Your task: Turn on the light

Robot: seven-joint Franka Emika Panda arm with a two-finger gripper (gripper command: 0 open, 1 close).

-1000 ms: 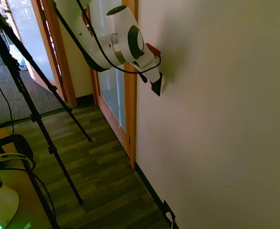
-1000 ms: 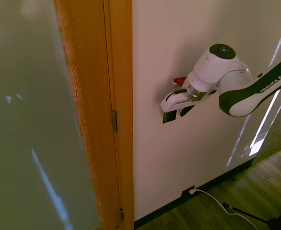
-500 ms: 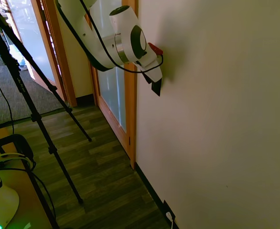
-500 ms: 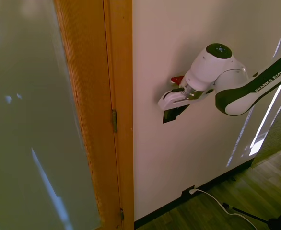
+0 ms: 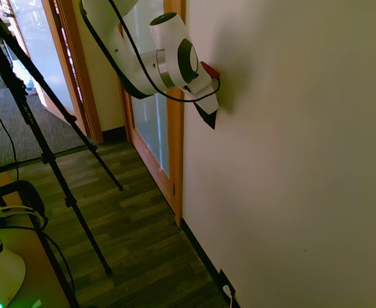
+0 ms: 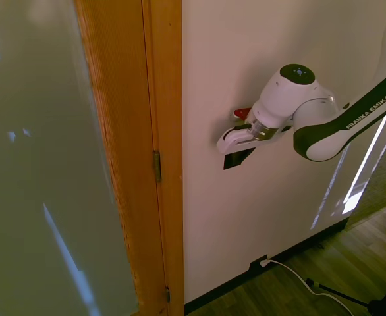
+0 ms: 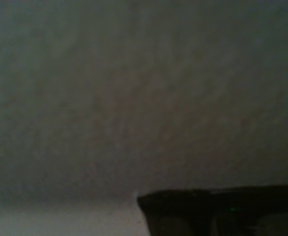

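Observation:
The light switch (image 6: 231, 162) is a small black upright plate on the cream wall, right of the wooden door frame. My gripper (image 6: 236, 149) presses close to the wall right over the plate's upper part and hides it. From the other side, the gripper (image 5: 207, 110) reaches the wall and the black plate (image 5: 210, 120) shows just below the white hand. Black on black hides how the jaws stand. The wrist view shows blurred wall with a dark rectangular shape (image 7: 222, 211) at its lower edge. No lamp is in view.
A wooden door frame (image 6: 161, 131) with frosted glass stands just left of the switch. Low on the wall sits a black outlet plate (image 6: 257, 264) with a white plug and cord. A black tripod (image 5: 47, 154) stands on the dark wood floor.
The hand has slid slightly toward the door frame, still over the switch plate.

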